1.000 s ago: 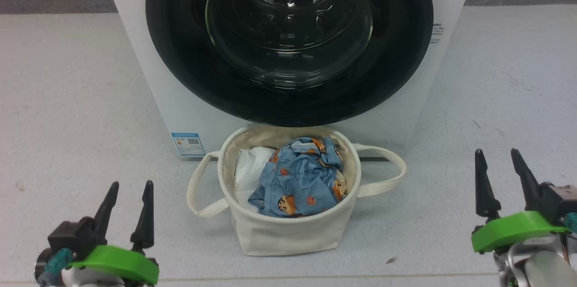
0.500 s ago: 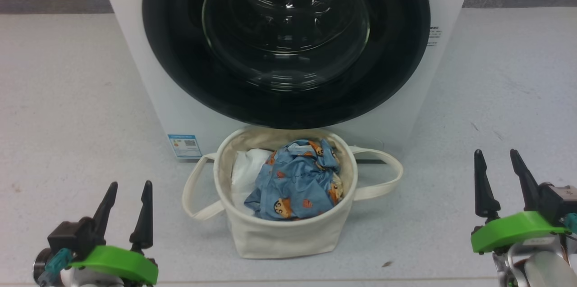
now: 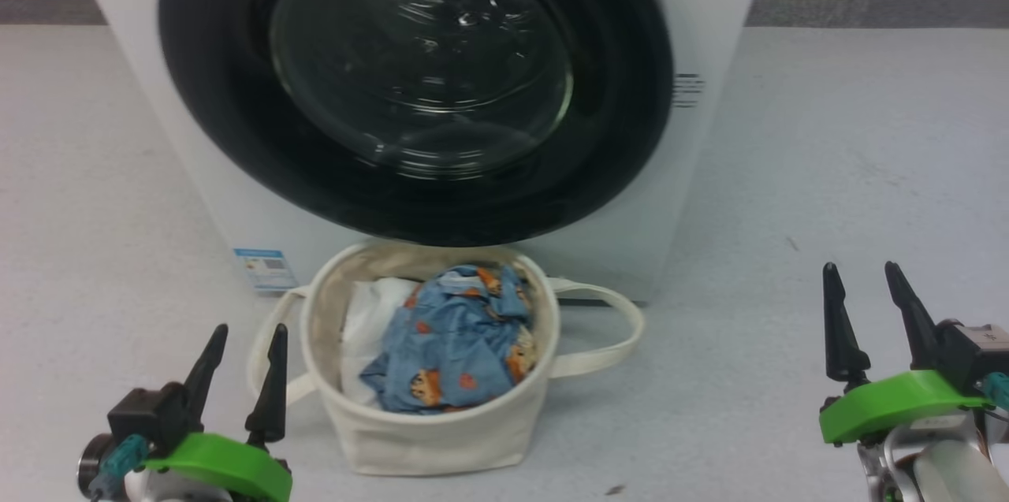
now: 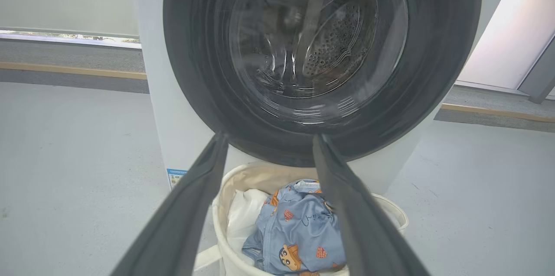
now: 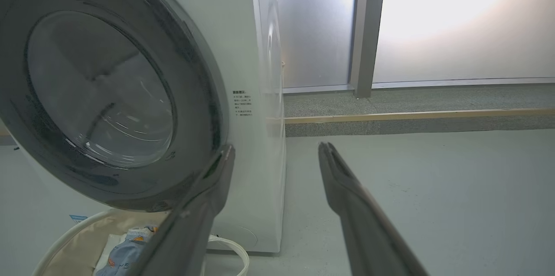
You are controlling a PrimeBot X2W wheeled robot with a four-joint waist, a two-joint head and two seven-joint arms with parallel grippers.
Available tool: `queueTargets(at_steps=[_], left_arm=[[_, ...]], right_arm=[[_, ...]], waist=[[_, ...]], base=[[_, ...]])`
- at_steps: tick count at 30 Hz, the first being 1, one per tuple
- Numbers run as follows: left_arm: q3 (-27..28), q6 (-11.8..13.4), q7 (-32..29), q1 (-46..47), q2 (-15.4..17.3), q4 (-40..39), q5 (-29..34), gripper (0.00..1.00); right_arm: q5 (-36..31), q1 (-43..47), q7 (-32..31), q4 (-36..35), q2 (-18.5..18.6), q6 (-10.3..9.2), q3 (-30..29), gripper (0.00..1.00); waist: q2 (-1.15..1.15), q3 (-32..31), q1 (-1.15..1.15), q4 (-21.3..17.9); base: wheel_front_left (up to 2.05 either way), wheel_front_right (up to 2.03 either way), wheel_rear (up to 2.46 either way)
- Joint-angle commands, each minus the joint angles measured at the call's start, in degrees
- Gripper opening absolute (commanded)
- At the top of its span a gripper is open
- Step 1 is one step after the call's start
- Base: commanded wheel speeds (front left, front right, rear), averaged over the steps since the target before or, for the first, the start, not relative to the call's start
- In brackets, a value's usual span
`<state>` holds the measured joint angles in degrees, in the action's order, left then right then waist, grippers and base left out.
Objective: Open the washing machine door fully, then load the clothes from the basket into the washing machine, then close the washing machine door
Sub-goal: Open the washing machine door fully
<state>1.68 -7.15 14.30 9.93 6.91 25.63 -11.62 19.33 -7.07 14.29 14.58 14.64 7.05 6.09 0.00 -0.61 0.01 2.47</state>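
A: Where's the washing machine door (image 3: 415, 84)?

B: Right in front of you, top middle of the head cam. Big & round, black rim, clear glass bowl in the middle. It looks shut, flat on the front of the washing machine (image 3: 717, 13). Thru the glass, in the left wrist cam, you can see the steel drum (image 4: 334, 42) w/ its little holes.

A: And the clothes (image 3: 453, 352)?

B: In the basket (image 3: 430, 439), all bunched up. Blue w/ little orange pics. They fill the middle & right side of it. A white cloth (image 3: 366, 329) is tucked in on the left side, touching them.

A: Where's the basket?

B: On the floor (image 3: 828, 171), just under the door, right up by the machine's front. One loop handle (image 3: 627, 329) sticks out to the right. A small blue sticker (image 3: 264, 269) is low on the machine, left of the basket.

A: My grippers?

B: Your left gripper (image 3: 249, 329) is low at the left, just beside the basket. It doesn't touch it. Its two fingers (image 4: 186, 219) are spread apart, nothing held. Your right gripper (image 3: 859, 269) is low at the far right, well apart from the basket & the machine. Its fingers (image 5: 360, 211) are spread wide too, nothing held. Both point up twd the machine.
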Motion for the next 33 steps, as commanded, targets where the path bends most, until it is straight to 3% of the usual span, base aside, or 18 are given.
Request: queueTargets(at_steps=[1,15,33], left_arm=[[1.4,-0.3,0.7,2.9,1.4,-1.4,0.5,1.0],[-0.9,-0.3,0.7,2.2,1.0,-2.8,-1.4,1.0],[1.0,-0.3,0.7,2.2,-0.2,-4.7,-3.5,1.0]], right_arm=[[0.4,-1.4,0.7,-1.7,1.4,0.44,0.9,1.0],[1.1,-1.4,0.7,-1.1,0.8,0.44,-0.1,1.0],[3.7,-2.6,0.7,0.7,-0.6,0.44,-2.9,1.0]], waist=[[0.0,0.0,0.0,-0.1],[0.0,-0.1,0.0,-0.3],[0.0,1.1,0.0,0.8]], base=[[0.93,1.51,-2.44],[0.79,1.02,-1.8],[0.06,0.06,-0.11]])
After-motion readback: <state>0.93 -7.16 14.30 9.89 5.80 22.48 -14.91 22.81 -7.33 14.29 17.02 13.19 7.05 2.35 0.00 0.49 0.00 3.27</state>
